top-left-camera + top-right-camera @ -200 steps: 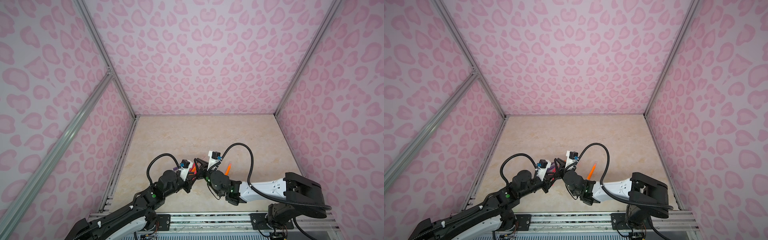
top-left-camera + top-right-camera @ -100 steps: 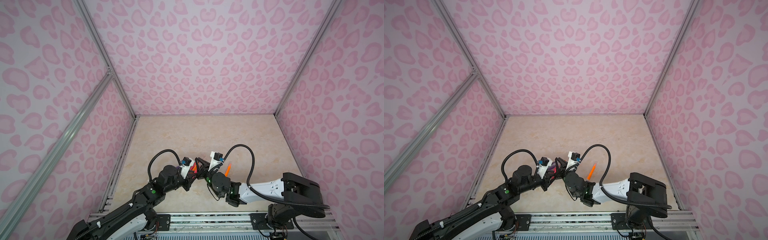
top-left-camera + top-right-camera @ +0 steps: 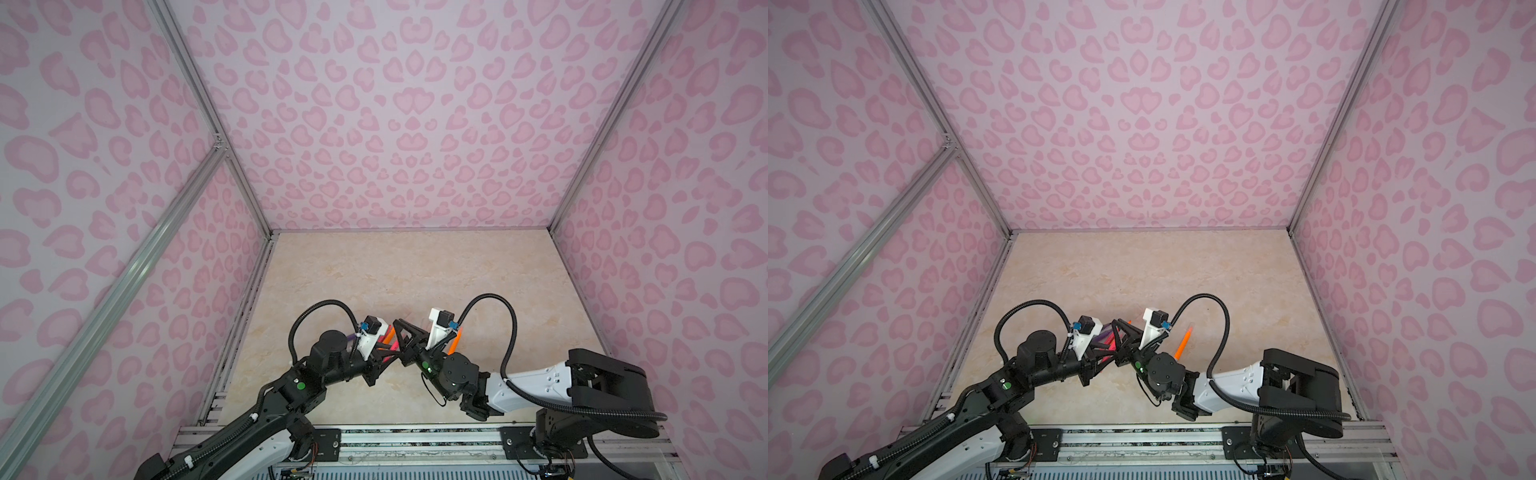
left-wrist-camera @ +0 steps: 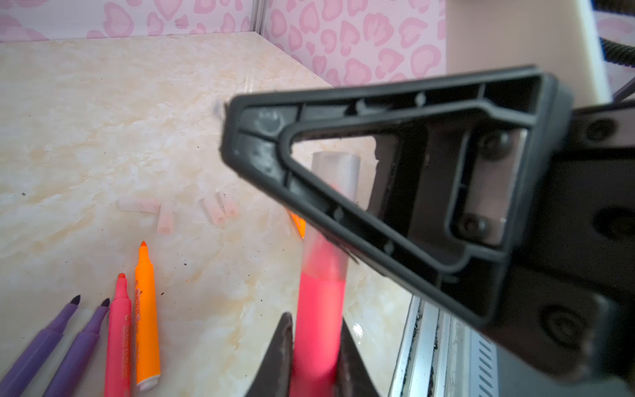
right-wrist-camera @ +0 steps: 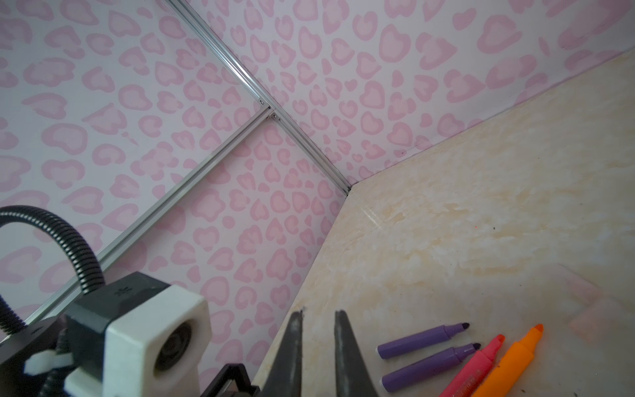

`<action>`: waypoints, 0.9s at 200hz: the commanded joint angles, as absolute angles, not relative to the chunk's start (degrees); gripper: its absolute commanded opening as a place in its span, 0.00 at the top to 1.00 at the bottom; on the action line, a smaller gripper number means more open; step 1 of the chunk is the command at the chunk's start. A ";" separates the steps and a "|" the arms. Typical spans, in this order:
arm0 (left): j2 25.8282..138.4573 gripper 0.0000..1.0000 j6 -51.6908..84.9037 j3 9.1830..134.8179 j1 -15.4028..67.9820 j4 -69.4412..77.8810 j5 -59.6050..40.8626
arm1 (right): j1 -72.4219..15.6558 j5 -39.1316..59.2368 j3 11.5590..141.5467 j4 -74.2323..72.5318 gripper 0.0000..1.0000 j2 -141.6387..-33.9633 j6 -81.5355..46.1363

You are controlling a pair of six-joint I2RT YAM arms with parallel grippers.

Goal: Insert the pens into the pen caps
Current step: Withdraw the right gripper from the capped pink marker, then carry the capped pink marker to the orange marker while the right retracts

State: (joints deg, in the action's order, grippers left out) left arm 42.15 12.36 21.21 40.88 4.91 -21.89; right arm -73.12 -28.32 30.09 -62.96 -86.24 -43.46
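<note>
Capping step: left fingers (image 4: 283, 343) clamp the pink-red pen (image 4: 319, 309) above the desk (image 4: 103, 120), its tip inside the clear cap (image 4: 335, 175), seemingly pinched by closed right fingers (image 4: 261, 161). Next, probably: press it home, then release.

No text reads clearly — faint print on the orange pen (image 4: 147, 316) seems too blurred.

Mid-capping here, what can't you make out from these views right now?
- Whether the right claw grips the cap: in the left wrist view its own finger covers the cap, and the right wrist view shows nothing between the fingers.
- How deep the pink pen sits in the cap: blurred and crossed by that finger in the left wrist view, too small in both top views.
- Loose caps: too faint in both top views.
</note>
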 commanded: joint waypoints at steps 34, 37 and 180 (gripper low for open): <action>45.50 0.96 19.37 22.69 39.20 22.93 -4.36 | -72.84 -30.56 34.96 -33.25 0.58 -78.70 -42.24; 45.74 0.96 19.51 22.63 39.20 22.68 -4.10 | -72.57 -30.97 35.23 -32.09 0.56 -78.28 -42.42; 78.68 0.97 19.28 34.88 48.97 21.05 -1.26 | -53.04 -41.68 34.44 2.79 0.40 -58.66 -48.51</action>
